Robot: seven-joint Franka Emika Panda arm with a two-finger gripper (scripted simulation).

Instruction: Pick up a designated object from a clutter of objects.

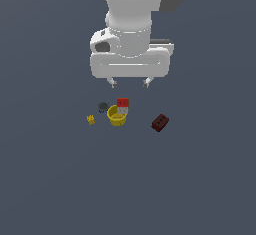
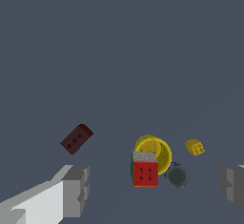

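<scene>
Your gripper (image 1: 130, 83) hangs above the bench (image 1: 200, 179) with its jaws set wide apart and nothing between them; in the wrist view the two grey fingertips (image 2: 76, 189) stand at opposite edges of the picture with open space in the middle.

The thing you are after, the dark red-brown brick (image 1: 160, 122), lies by itself on the bench, well apart from the other items. In the exterior view, taking the yellow bowl (image 1: 117, 116) as the clock's centre, the brick sits at about 3 to 4 o'clock. It lies tilted to the picture's edges, and one long face shows a row of small dark holes, plain in the wrist view. Nothing touches it.

The rest of the clutter is grouped round the bowl. The red-and-white cube (image 1: 123, 105) sits at the bowl's 1 o'clock, against or over its rim; you cannot tell from these views whether it rests on the rim. The small dark grey round thing (image 1: 103, 106) lies just beside the bowl at about 10 o'clock. The small yellow block (image 1: 91, 120) sits alone at about 9 o'clock, clear of the bowl.
</scene>
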